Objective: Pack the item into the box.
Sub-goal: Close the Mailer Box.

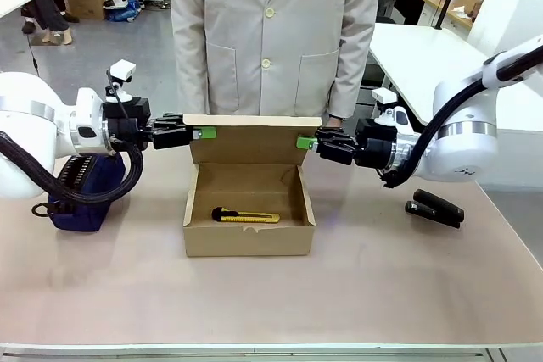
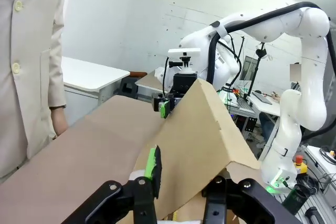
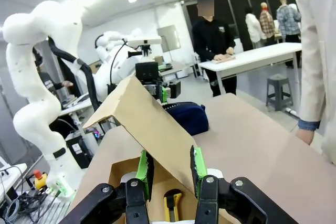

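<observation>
The brown cardboard box stands open at the table's middle. The yellow utility knife lies flat on its floor, and its tip also peeks out below the flap in the right wrist view. The flap lid stands raised along the far side. My left gripper is shut on the flap's left edge, whose cardboard runs between the fingers. My right gripper pinches the flap's right edge between its green pads.
A navy pouch sits at the left beside my left arm. A black stapler lies at the right under my right arm. A person in a pale coat stands close behind the box, one hand near the flap's right end.
</observation>
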### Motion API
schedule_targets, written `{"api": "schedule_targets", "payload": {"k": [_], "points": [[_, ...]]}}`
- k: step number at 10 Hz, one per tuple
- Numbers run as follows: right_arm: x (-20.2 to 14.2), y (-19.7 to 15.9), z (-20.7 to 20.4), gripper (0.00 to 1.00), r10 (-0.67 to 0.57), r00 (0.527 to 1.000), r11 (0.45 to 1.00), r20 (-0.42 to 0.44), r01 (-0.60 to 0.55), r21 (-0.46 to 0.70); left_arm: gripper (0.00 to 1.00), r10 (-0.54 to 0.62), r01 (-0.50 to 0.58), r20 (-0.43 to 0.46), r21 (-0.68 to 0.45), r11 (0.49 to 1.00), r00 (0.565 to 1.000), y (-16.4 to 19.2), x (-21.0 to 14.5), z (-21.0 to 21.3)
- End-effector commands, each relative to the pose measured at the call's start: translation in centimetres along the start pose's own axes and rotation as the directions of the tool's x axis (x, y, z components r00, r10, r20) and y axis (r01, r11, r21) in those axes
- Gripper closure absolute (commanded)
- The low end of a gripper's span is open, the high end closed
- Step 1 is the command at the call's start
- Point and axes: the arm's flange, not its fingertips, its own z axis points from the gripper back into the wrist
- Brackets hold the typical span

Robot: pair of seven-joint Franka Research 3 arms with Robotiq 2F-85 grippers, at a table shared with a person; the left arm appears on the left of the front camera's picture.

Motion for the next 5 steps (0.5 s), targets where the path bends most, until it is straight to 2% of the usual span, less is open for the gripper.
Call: {"api": "schedule_targets", "payload": {"k": [1, 3, 4, 5], "points": [[0.6, -0.4, -0.3, 0.59, 0.02, 1.0, 0.999, 0.001, -0.02, 0.025, 0.59, 0.008, -0.008, -0.001, -0.007, 1.0, 1.0, 0.4, 0.2, -0.4], [0.1, 0.0, -0.1, 0.59, 0.003, 1.0, 1.0, 0.001, -0.003, 0.004, 0.59, 0.001, -0.001, 0.0, -0.002, 1.0, 1.0, 0.1, -0.1, -0.1], [-0.2, 0.2, 0.0, 0.59, 0.073, 0.997, 0.993, 0.0, -0.073, 0.098, 0.59, -0.067, 0.066, -0.008, -0.034, 0.997, 0.998, -0.3, -0.6, 0.0], [-0.7, 0.2, 0.3, 0.59, 0.146, 0.989, 0.981, 0.015, -0.147, 0.129, 0.59, -0.129, 0.128, -0.013, -0.04, 0.991, 0.992, -0.6, -1.1, 0.5]]}}
